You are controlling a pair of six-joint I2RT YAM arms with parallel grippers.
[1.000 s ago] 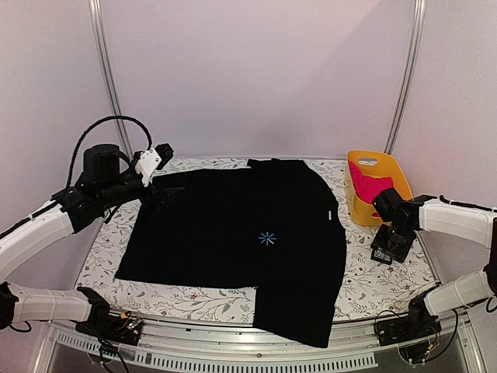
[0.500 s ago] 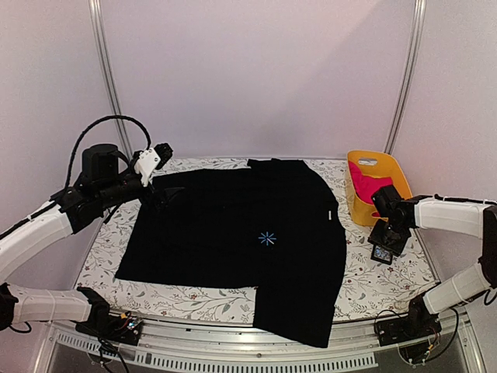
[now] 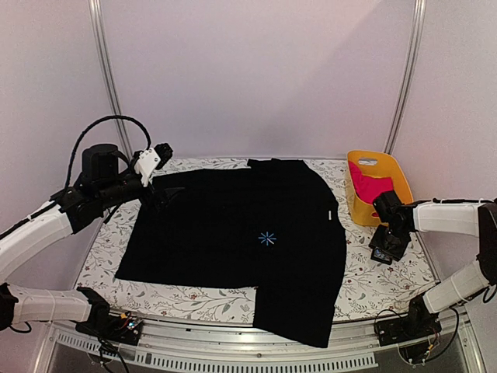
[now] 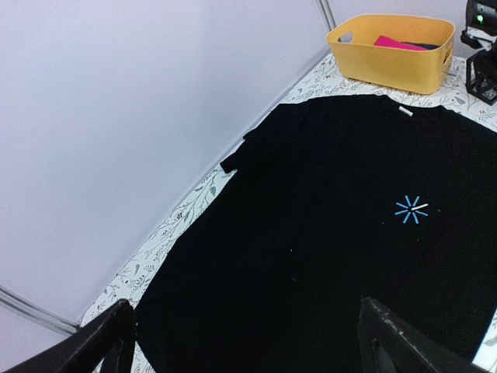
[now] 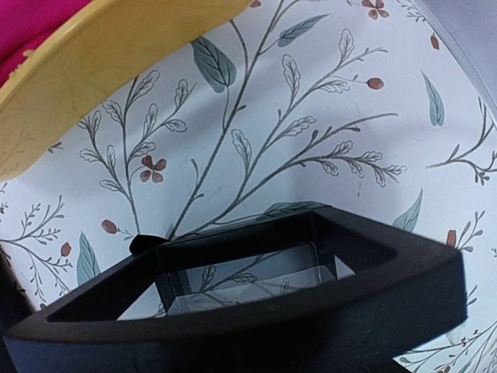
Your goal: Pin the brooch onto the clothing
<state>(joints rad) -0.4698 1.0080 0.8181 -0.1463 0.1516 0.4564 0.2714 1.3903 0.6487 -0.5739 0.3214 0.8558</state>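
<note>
The black short-sleeved shirt (image 3: 233, 225) lies spread flat on the flowered table, its light-blue asterisk print (image 3: 266, 238) on the chest. It also fills the left wrist view (image 4: 326, 233). My left gripper (image 3: 159, 194) hovers over the shirt's far left hem corner, its two fingers (image 4: 396, 342) wide apart and empty. My right gripper (image 3: 386, 247) is down at a small black square frame (image 5: 311, 311) with a clear bottom, on the table beside the yellow basket. Its own fingers do not show in the right wrist view. The brooch shows in no view.
A yellow basket (image 3: 365, 214) holding a bright pink garment (image 3: 369, 186) stands at the back right, just behind the right gripper. The shirt's near right part hangs over the table's front edge (image 3: 303, 330). White walls close the back and sides.
The right gripper shifted slightly left, then lowered onto the black frame. The left arm and the shirt have not moved.
</note>
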